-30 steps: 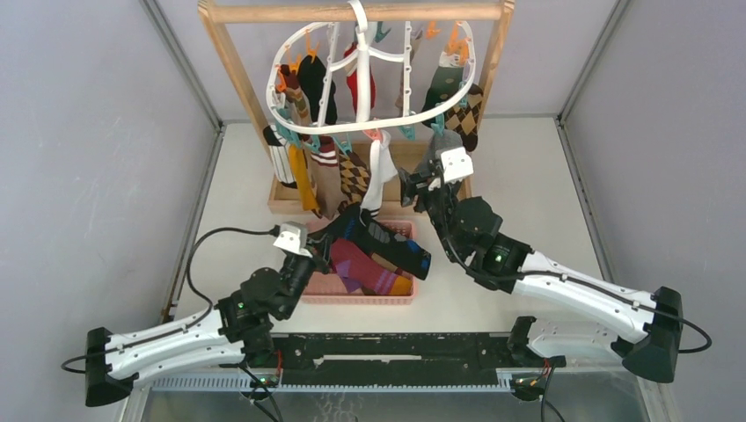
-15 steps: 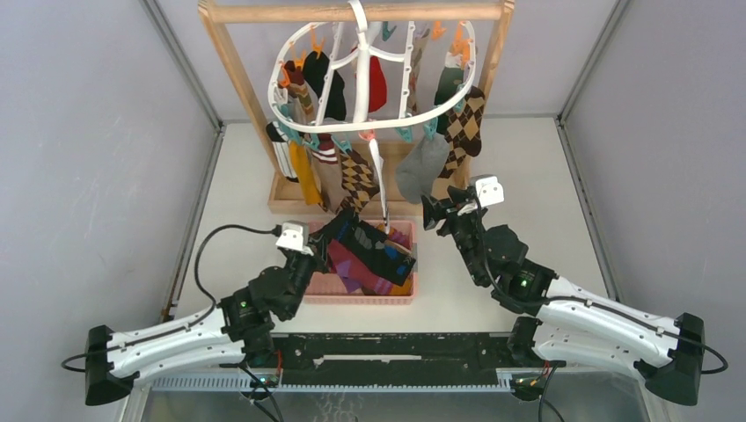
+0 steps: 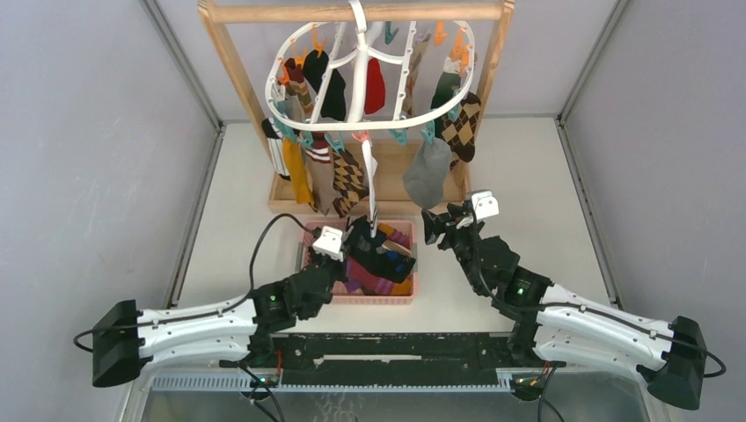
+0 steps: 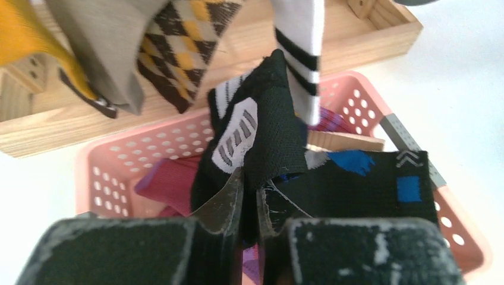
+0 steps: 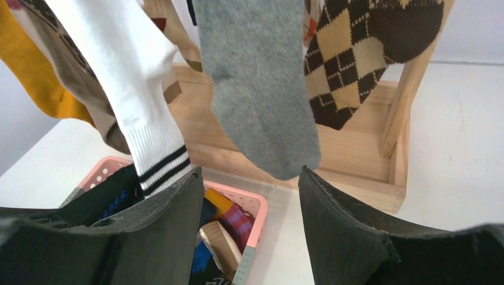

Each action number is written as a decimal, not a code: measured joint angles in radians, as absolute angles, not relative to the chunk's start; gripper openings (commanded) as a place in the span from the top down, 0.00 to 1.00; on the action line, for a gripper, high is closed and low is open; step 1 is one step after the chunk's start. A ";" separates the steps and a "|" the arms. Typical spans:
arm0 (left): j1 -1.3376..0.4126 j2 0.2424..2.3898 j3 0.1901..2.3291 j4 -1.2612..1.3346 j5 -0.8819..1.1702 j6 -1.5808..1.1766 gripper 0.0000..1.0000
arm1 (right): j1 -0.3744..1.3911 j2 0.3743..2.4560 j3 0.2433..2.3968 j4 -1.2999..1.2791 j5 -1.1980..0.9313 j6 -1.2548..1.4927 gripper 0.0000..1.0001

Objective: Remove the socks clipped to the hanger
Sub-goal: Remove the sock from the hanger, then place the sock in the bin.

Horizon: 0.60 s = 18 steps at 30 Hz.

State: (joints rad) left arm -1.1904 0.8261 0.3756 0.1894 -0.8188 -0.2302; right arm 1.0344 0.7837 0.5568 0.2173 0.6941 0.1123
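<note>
Left wrist, claw [image 4: 249, 189] pinching black sock [image 4: 272, 122], basket [image 4: 134, 157] beneath

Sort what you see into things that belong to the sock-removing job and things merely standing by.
Belongs to the job: hanger, hanging socks, black sock gripped in the left pincer, open right pincer, pink basket holding loose socks.
Standing by: wooden stand, table.

My left gripper [image 3: 355, 237] sits over the pink basket [image 3: 361, 299], with a black sock [image 3: 380, 255] bunched at its tip and draping off to its right. Just ahead of it a white striped sock [image 3: 370, 180] dangles from the hanger [image 3: 387, 124]. My right gripper [image 3: 433, 225] hovers with the grey sock [image 3: 428, 173] hanging just beyond its tip and the basket to its left.
</note>
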 measured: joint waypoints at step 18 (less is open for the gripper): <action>-1.237 1.314 0.383 0.340 -0.768 -0.346 0.23 | 1.035 0.862 0.460 0.279 0.671 0.172 0.33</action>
State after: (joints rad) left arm -1.2369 1.3136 0.3832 0.3405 -0.7685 -0.3462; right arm 1.0351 0.8616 0.4603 0.2794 0.6712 0.1722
